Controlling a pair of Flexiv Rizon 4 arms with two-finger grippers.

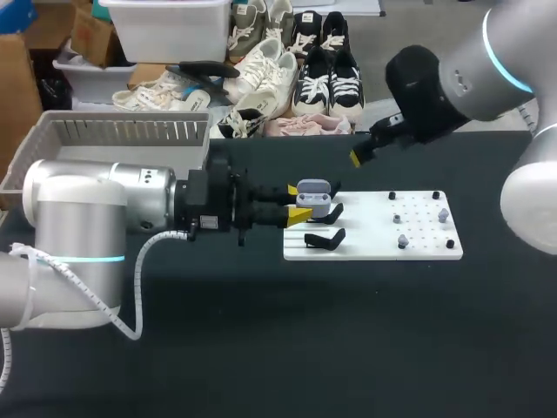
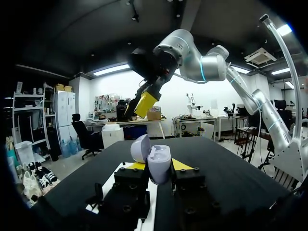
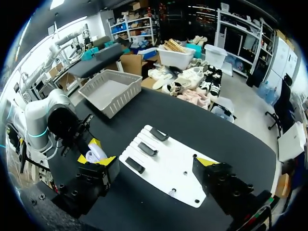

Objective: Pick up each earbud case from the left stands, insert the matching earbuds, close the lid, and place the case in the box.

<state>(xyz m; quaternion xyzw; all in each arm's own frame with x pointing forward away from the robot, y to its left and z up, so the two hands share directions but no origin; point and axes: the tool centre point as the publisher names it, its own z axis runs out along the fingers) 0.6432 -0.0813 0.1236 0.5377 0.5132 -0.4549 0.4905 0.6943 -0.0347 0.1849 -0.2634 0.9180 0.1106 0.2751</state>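
The dark table [image 1: 261, 348] carried a grey slatted basket [image 1: 122, 131] at its far left corner and a white board [image 1: 418, 205] right of the middle. The left arm [image 1: 96, 205] lay low across the table toward the board's left end. The right arm [image 1: 487, 52] hung over the board's far edge. Black stands [image 1: 326, 237] lined the board's left end, with small grey pieces [image 1: 443, 213] among pegs at its right. The left gripper [image 1: 296, 202] was closed on the pale earbud case [image 2: 158, 162], lid raised, over the stands; contact with a stand could not be told. The right gripper [image 3: 156, 160] was spread wide, holding nothing.
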